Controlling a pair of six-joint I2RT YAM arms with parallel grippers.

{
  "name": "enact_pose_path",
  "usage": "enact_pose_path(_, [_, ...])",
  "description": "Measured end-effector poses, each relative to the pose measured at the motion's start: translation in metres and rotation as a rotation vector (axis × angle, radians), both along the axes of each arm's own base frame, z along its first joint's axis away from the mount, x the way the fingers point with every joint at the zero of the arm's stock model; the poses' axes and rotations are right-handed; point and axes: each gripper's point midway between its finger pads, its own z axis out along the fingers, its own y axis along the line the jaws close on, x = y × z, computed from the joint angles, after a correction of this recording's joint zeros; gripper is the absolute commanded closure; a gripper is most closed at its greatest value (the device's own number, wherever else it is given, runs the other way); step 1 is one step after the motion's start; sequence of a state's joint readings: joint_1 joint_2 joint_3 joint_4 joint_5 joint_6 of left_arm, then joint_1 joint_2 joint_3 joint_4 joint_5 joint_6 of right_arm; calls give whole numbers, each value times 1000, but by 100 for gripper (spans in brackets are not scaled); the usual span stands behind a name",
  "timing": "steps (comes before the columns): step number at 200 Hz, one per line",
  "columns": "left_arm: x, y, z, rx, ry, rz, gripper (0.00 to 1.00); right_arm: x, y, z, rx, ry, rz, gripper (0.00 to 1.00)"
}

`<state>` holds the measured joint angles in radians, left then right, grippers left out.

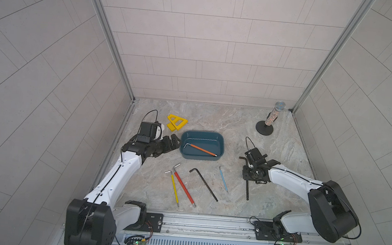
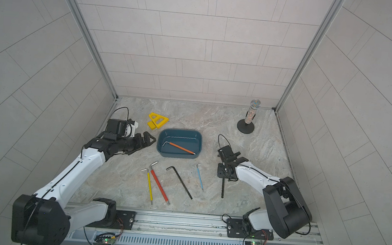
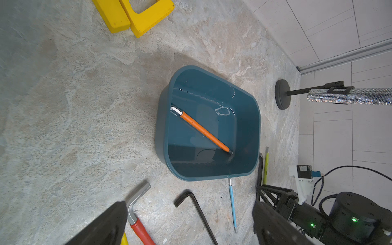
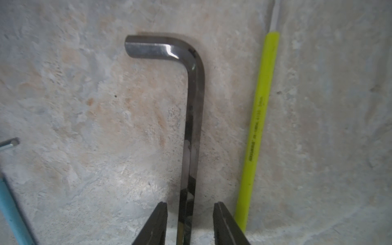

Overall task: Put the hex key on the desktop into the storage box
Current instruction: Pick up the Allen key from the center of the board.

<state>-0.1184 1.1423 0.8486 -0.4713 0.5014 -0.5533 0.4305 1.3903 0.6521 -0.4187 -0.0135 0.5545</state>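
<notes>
The teal storage box (image 1: pixel 202 133) (image 3: pixel 160 127) sits mid-desktop (image 1: pixel 214 120) with an orange-sleeved hex key (image 1: pixel 202 149) (image 3: pixel 204 132) lying in it. My right gripper (image 4: pixel 189 204) is down at the desk, open, its fingers (image 4: pixel 159 220) straddling the long shaft of a black hex key (image 4: pixel 194 118) (image 1: pixel 247 190) with a gap on each side. A lime-green key (image 4: pixel 258 131) lies right beside it. My left gripper (image 1: pixel 171 142) (image 3: pixel 189 204) hovers open and empty left of the box. Yellow (image 1: pixel 174 189), red (image 1: pixel 184 187), black (image 1: pixel 205 184) and blue (image 1: pixel 223 181) keys lie in front of the box.
A yellow triangular piece (image 1: pixel 176 122) lies behind the left gripper. A glittery microphone on a black stand (image 1: pixel 271 117) is at the back right corner. Aluminium rails (image 1: pixel 205 221) edge the desk, and tiled walls close in three sides.
</notes>
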Motion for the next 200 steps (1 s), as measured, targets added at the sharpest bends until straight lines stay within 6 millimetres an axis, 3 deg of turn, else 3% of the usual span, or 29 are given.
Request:
enact_pose_path(157, [-1,-1,0,-10,3,0,0,-2,2,-3,-48,-10,-24,61])
enact_pose_path(200, [-1,-1,2,-13,-1,-1,0,0,4,-3,-39,-16,-37,69])
